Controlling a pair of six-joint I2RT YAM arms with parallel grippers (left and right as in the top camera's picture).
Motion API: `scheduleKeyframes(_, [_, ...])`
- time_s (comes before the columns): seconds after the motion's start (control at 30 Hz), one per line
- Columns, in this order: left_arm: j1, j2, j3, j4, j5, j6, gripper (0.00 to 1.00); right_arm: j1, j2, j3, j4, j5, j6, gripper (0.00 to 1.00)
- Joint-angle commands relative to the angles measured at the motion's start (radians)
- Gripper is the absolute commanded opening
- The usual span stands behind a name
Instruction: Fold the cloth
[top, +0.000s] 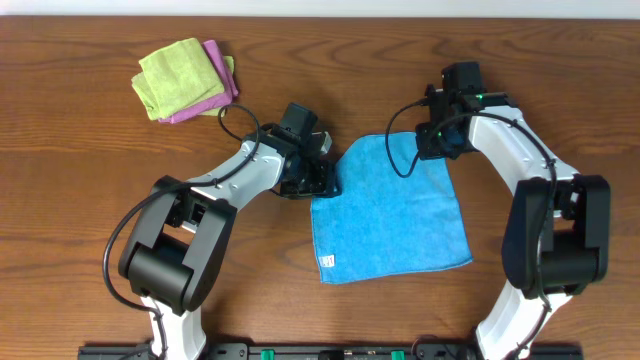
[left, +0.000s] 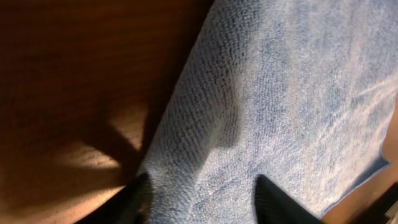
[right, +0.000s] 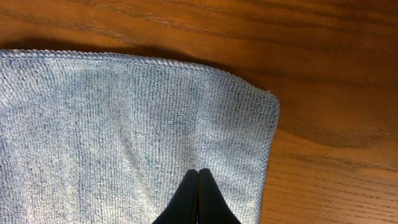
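Observation:
The bright blue cloth (top: 392, 210) lies spread flat in the middle of the wooden table, its small white tag (top: 327, 262) at the near left corner. My left gripper (top: 320, 183) is at the cloth's far left edge. In the left wrist view its fingers (left: 202, 200) are open, one at the cloth's edge and one on the cloth (left: 292, 99). My right gripper (top: 437, 142) is over the cloth's far right corner. In the right wrist view its fingertips (right: 198, 173) are shut together above the flat cloth (right: 112, 137), with nothing seen between them.
A lime-green cloth (top: 172, 75) lies folded on a pink-purple cloth (top: 218, 80) at the far left of the table. Bare wood (top: 80, 200) surrounds the blue cloth. The arm bases stand at the near edge.

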Motion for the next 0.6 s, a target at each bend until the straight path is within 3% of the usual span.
scheduleKeyframes(0.0, [0.0,0.013,0.001,0.007,0.012,0.015,0.43,-0.002,-0.028,0.019,-0.005,0.012,-0.008,0.01])
scheduleKeyframes(0.23, [0.013,0.013,0.001,0.04,0.009,0.014,0.07,-0.002,-0.028,0.019,-0.011,0.011,-0.007,0.01])
scheduleKeyframes(0.57, [0.065,0.013,0.002,0.089,-0.05,0.026,0.06,-0.002,-0.037,0.026,-0.01,-0.005,-0.008,0.01])
